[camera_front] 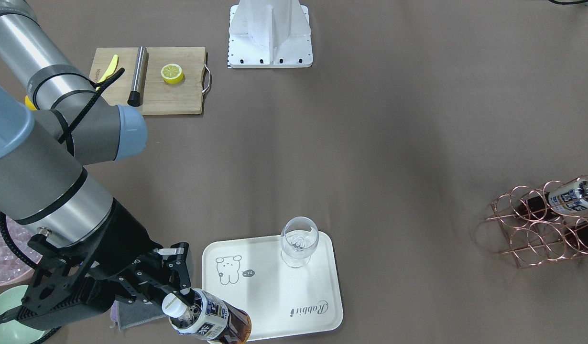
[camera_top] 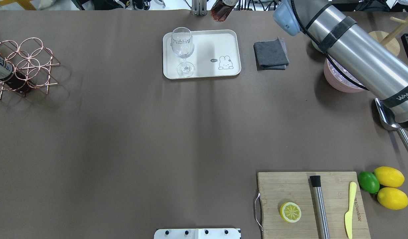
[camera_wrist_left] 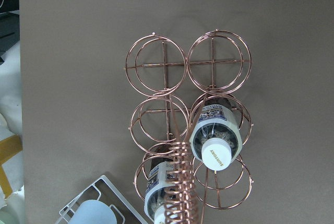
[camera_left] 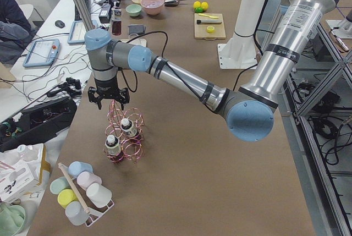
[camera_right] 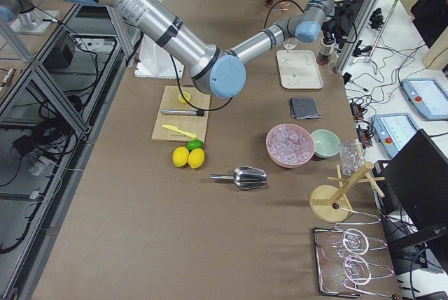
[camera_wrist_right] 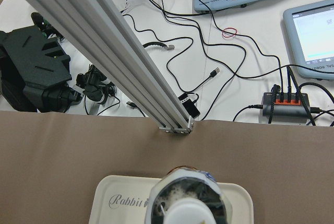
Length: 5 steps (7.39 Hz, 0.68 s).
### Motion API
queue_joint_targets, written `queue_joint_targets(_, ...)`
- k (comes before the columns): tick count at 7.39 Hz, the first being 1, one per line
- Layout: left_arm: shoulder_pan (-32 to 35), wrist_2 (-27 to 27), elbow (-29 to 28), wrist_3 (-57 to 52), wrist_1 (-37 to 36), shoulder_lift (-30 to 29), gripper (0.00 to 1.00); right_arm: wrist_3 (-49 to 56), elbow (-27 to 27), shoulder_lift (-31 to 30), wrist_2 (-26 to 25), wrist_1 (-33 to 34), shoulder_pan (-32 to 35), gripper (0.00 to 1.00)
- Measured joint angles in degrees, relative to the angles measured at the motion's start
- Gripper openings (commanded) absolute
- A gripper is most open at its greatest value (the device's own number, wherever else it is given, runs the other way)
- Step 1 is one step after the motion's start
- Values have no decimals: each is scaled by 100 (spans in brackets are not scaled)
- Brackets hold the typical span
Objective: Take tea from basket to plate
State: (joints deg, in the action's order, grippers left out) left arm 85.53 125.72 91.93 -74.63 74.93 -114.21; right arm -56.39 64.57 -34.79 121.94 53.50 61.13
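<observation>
My right gripper [camera_front: 183, 297] is shut on the neck of a tea bottle [camera_front: 217, 322], which hangs tilted by the far edge of the cream plate [camera_front: 275, 296]. The right wrist view looks down on the bottle's white cap [camera_wrist_right: 185, 211], with the plate [camera_wrist_right: 117, 200] beneath. Far on my left the copper wire basket [camera_front: 545, 224] holds two more tea bottles [camera_wrist_left: 215, 140] [camera_wrist_left: 158, 187]. In the exterior left view my left gripper [camera_left: 108, 99] hovers over the basket's handle [camera_left: 114, 112]; it is open.
A wine glass [camera_front: 299, 241] stands on the plate. A grey cloth [camera_top: 270, 53], a pink ice bowl [camera_top: 340, 78] and a metal scoop [camera_top: 389, 121] lie right of it. Near me is a cutting board [camera_top: 290, 186] with half a lemon, a muddler and a yellow knife.
</observation>
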Motion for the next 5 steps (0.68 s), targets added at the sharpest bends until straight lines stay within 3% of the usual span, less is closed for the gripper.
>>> queue_joint_targets(2,116,-1,7,291,-5,-27,98,8,47,-20,-66,-45,-4,0)
queue_joint_targets(5,344,24,9,2529,-23,-93,98,13,215,-257,-96,-81,-56,0)
